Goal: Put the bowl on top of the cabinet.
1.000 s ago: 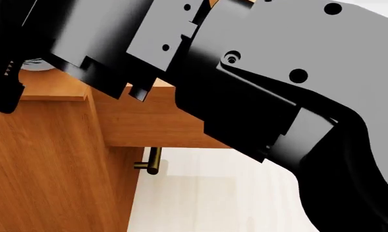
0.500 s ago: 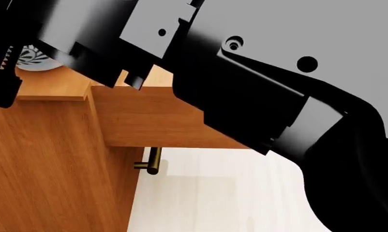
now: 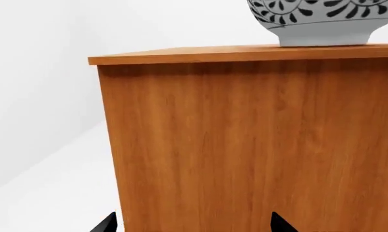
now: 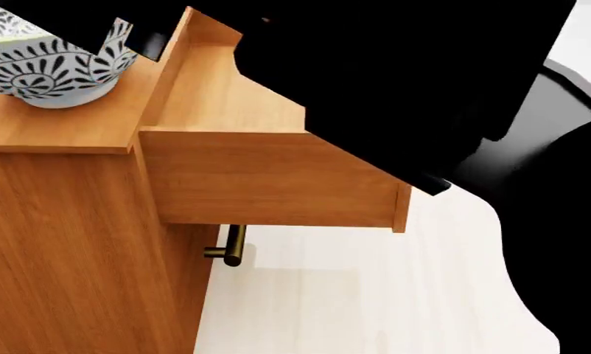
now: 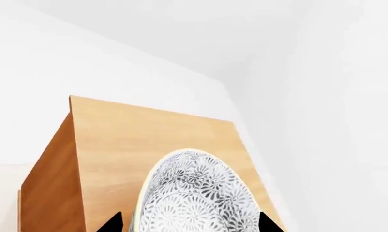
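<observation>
1. The cabinet [image 4: 69,243], orange-brown wood, is seen by the head camera from above, with its top drawer [image 4: 266,177] pulled out and a brass bar handle [image 4: 231,245] showing below that drawer. One plain side panel of the cabinet [image 3: 246,145] fills the left wrist view.
2. A black arm [image 4: 394,81] is stretched across the upper part of the head view, above the open drawer and reaching toward the cabinet top; which arm it is cannot be told.
3. The bowl [image 4: 45,63] is set upright on the cabinet's flat top, near the edge beside the open drawer. Its foot [image 3: 323,36] is seen resting on the top's surface.
4. The right gripper [image 5: 190,224] is held above the cabinet top, looking down on the bowl [image 5: 194,198]; its two tips are spread apart at either side of the bowl, with no contact discernible.
5. The left gripper [image 3: 194,224] is held level before the cabinet's side panel, below the top; its two tips are spread apart with nothing between them.
</observation>
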Tool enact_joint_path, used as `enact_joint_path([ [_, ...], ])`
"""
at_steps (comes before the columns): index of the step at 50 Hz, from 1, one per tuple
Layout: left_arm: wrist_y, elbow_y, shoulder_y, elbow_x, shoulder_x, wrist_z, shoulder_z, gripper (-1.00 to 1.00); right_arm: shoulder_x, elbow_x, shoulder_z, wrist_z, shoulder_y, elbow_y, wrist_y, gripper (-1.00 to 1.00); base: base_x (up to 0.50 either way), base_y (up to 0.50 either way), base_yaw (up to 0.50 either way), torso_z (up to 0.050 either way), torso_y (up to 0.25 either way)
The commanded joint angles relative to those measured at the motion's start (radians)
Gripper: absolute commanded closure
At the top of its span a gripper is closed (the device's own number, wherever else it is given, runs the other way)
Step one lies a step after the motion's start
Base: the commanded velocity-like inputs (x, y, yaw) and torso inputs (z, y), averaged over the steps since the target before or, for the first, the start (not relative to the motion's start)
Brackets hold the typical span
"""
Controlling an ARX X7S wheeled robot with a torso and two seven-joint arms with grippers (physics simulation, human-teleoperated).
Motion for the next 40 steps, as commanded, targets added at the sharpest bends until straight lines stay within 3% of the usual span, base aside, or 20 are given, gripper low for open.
enact_joint_path([
  [1,-0.021,0.011,-0.004,-0.022,0.000,-0.012,-0.007,-1.00,0.000,-0.033,0.110,0.027,0.062,0.004,0.111,-1.00,0.00,0.00,0.00,0.000,0.000],
  [15,-0.073,0.043,-0.019,-0.038,0.009,-0.038,-0.020,-1.00,0.000,-0.327,0.414,-0.053,0.062,0.001,0.339,-1.00,0.00,0.00,0.00,0.000,0.000],
  [26,-0.190,0.151,-0.099,-0.025,-0.063,-0.013,-0.047,-1.00,0.000,-0.711,0.672,-0.235,0.062,0.043,0.478,-1.00,0.00,0.00,0.00,0.000,0.000],
  [36,-0.217,0.170,-0.094,0.006,-0.062,-0.022,-0.046,-1.00,0.020,-1.088,0.800,-0.428,0.061,-0.018,0.602,-1.00,0.00,0.00,0.00,0.000,0.000],
  [40,-0.222,0.186,-0.087,0.030,-0.071,-0.028,-0.042,-1.00,0.078,-1.129,0.797,-0.454,0.053,-0.088,0.650,-1.00,0.00,0.00,0.00,0.000,0.000],
])
